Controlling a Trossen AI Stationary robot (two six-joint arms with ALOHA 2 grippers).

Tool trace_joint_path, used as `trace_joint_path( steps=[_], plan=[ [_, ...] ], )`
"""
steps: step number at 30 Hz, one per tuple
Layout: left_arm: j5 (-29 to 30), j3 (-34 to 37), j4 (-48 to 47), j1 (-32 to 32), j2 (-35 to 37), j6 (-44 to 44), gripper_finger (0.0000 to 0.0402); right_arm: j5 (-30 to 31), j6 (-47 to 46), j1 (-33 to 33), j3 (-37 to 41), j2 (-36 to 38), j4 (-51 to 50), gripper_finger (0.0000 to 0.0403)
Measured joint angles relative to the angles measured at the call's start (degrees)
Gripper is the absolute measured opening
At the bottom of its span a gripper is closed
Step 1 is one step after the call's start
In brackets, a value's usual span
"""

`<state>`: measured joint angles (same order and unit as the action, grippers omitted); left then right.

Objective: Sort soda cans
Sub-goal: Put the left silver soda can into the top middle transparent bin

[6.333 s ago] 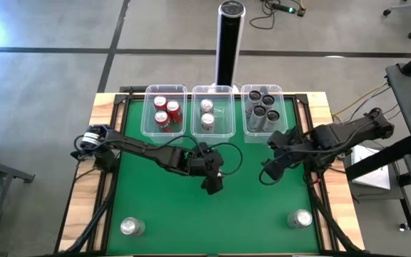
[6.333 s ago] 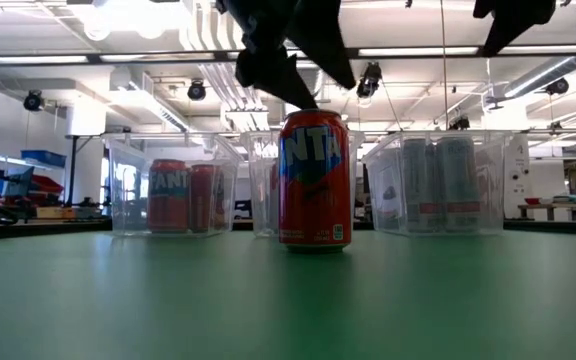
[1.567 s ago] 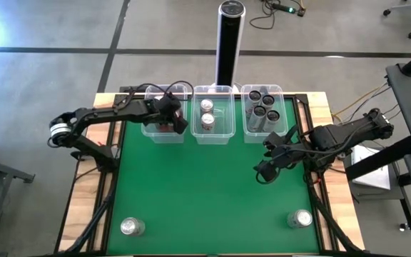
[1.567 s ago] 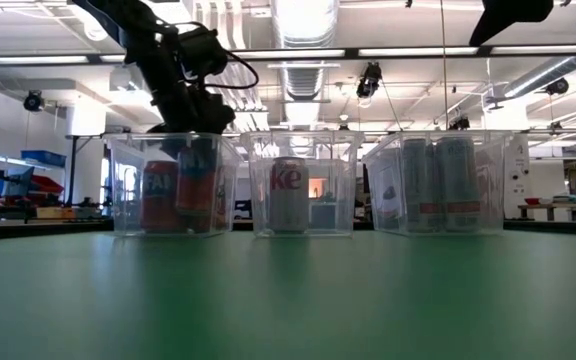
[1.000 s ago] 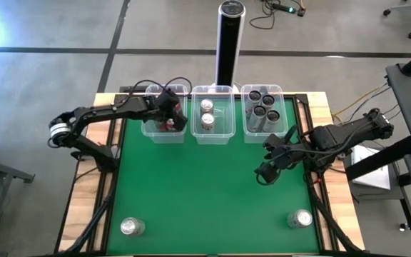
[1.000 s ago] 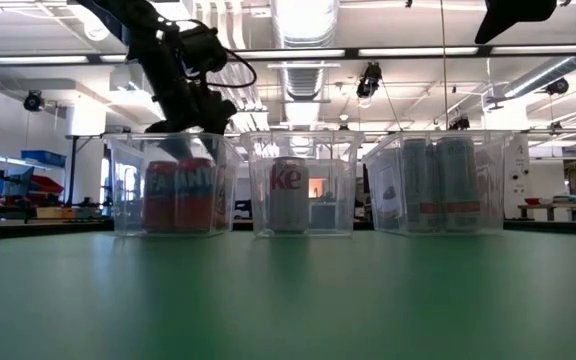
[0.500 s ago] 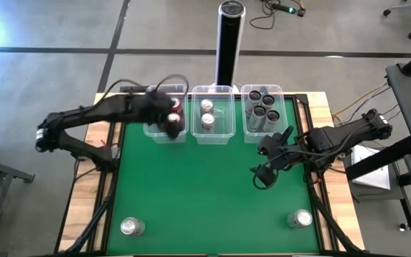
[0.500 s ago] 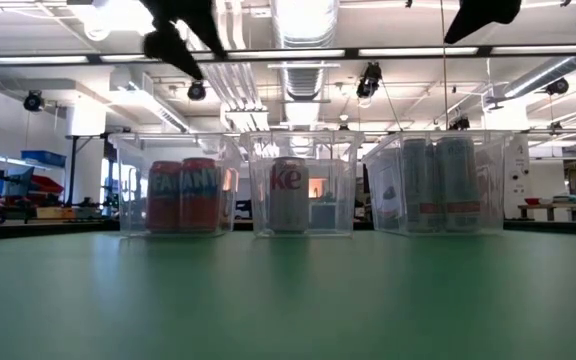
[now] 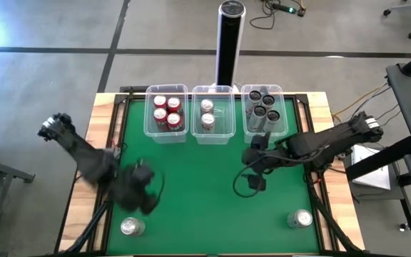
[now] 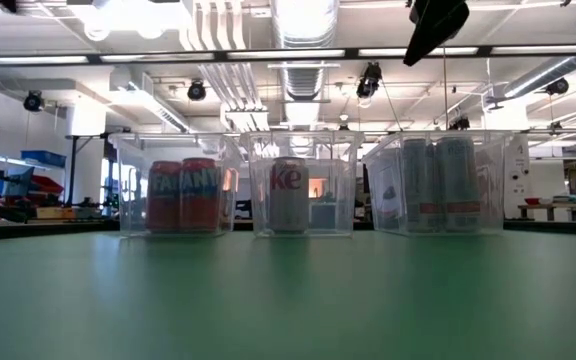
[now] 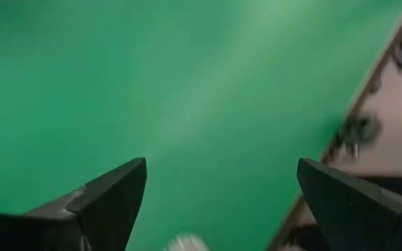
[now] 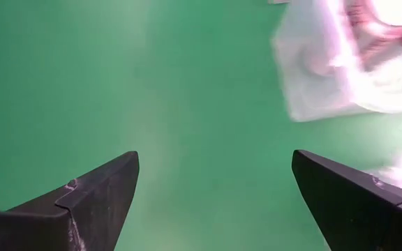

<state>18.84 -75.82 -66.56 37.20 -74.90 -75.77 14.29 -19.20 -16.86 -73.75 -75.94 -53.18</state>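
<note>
Table (image 9: 191, 214): green mat, wooden edges at 3 and 9 o'clock.

Tubs, three, clear plastic, in a row along the 12 o'clock edge, seen from above.
- Left tub (image 9: 148, 127): four red cans (image 9: 168, 113), upright, close together. In the low view two of them show side by side through the wall (image 10: 181, 195).
- Middle tub (image 9: 223, 125): two silver-white cans (image 9: 207, 113), upright, in the tub's 9 o'clock half; the low view shows one (image 10: 288, 194).
- Right tub (image 9: 282, 128): dark grey cans (image 9: 262, 107), upright, packed together; the exact count cannot be told.

Loose cans, two, both upright on the mat, silver tops showing.
- One (image 9: 132, 227) near the 7 o'clock corner.
- One (image 9: 300, 218) near the 5 o'clock corner, well apart from the first.

Post (image 9: 229, 39): tall, black, standing beyond the table at 12 o'clock, behind the middle tub.

Left gripper (image 9: 143, 198): over the mat toward 8 o'clock, just at 1 o'clock of the near-left loose can, apart from it. Fingers (image 11: 110, 199) spread wide in the left wrist view, mat and the blurred top of a can at the bottom edge between them, nothing held.

Right gripper (image 9: 252, 180): over the mat a little to 3 o'clock of centre, at 6 o'clock of the right tub, clear of it. Fingers (image 12: 100, 188) spread wide in the right wrist view, only mat between them, nothing held. In the low view part of an arm (image 10: 433, 25) hangs at the top edge.
</note>
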Motion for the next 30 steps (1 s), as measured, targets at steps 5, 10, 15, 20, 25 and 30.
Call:
trace_joint_path(
  steps=[5,10,15,20,25,30],
  plan=[
    [0.04,-3.18,-0.48,14.58,-7.69,-12.27,0.0354,-1.85,-5.72,-3.51,-3.48,-4.82,-0.1,0.0373],
    [0.31,-9.42,-1.27,22.66,-14.85,-13.2,0.0354,0.57,-11.19,-6.95,-8.02,-9.65,-0.01,0.0373],
    [0.74,-15.69,-4.93,27.02,-20.74,-9.35,0.0358,0.8,-19.14,-7.93,-12.46,-14.01,-0.51,0.0373],
    [2.79,-18.02,-10.53,28.96,-21.88,-9.17,0.0359,0.78,-24.26,-10.1,-14.63,-17.29,-0.56,0.0373],
    [0.92,-16.2,-13.53,28.92,-19.05,-7.55,0.0359,0.72,-24.27,-11.77,-15.0,-19.56,-0.59,0.0373],
    [-0.34,-11.33,-12.98,28.53,-16.81,-7.76,0.0359,0.7,-24.3,-11.92,-15.02,-20.68,-0.56,0.0373]
  ],
)
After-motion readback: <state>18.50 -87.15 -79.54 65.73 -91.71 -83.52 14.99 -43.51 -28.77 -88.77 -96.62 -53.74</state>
